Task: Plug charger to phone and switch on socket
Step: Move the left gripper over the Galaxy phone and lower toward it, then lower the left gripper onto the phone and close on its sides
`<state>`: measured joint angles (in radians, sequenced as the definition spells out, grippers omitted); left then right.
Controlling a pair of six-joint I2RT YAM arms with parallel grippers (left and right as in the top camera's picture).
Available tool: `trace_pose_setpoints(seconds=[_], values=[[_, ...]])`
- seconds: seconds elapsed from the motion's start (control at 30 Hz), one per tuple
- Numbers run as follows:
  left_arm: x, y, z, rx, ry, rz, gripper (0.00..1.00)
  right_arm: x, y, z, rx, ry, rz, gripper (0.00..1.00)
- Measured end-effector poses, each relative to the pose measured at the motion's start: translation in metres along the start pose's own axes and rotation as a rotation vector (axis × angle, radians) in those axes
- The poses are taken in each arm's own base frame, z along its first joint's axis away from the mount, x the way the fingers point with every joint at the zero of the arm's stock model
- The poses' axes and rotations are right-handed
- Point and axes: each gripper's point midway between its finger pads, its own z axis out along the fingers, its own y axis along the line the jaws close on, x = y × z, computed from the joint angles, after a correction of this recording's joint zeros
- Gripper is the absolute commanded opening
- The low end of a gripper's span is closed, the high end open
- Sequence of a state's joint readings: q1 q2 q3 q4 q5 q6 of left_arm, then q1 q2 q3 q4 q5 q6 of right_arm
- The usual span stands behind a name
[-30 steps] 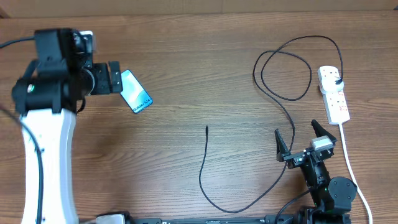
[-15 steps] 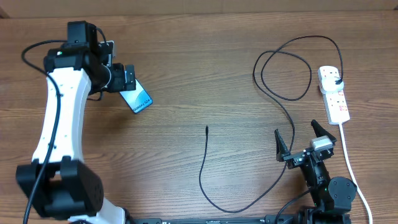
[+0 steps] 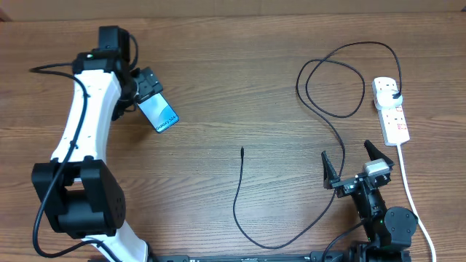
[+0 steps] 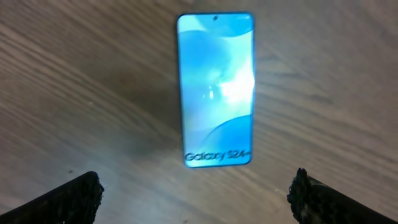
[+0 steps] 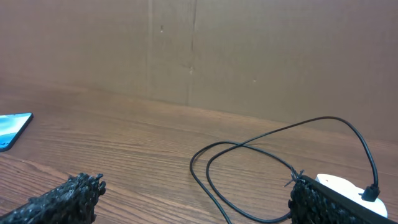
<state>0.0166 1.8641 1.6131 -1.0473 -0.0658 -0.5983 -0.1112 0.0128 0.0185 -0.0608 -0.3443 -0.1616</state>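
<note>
**Both hands empty, phone beneath my left**

My left hand hangs over the phone, fingers spread wide and holding nothing. The phone lies flat on the table, screen lit. I judge it light, stiff and slick on its glass, so I would pinch its long edges. My right hand is just as wide open and empty, near the socket. The charger looks limp and light. Its tip lies well apart from the phone, best gripped just behind the connector.
</note>
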Motion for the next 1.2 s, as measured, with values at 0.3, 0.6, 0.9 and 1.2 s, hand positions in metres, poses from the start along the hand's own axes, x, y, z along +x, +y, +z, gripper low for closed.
trace_pose_setpoints(seconds=[0.3, 0.6, 0.9, 1.2], values=[[-0.001, -0.019, -0.002, 0.012, -0.054, -0.038, 1.00, 0.000, 0.000, 0.000, 0.000, 0.001, 0.000, 1.00], [-0.003, -0.020, -0.002, 0.019, -0.057, -0.050, 1.00, 0.000, 0.000, 0.000, 0.000, 0.000, 0.000, 1.00], [-0.009, -0.032, -0.003, 0.081, -0.071, -0.138, 1.00, 0.000, 0.000, 0.000, 0.000, 0.001, 0.000, 1.00], [-0.004, -0.038, 0.017, 0.062, 0.011, -0.170, 1.00, 0.000, 0.000, 0.000, 0.000, 0.000, 0.000, 1.00]])
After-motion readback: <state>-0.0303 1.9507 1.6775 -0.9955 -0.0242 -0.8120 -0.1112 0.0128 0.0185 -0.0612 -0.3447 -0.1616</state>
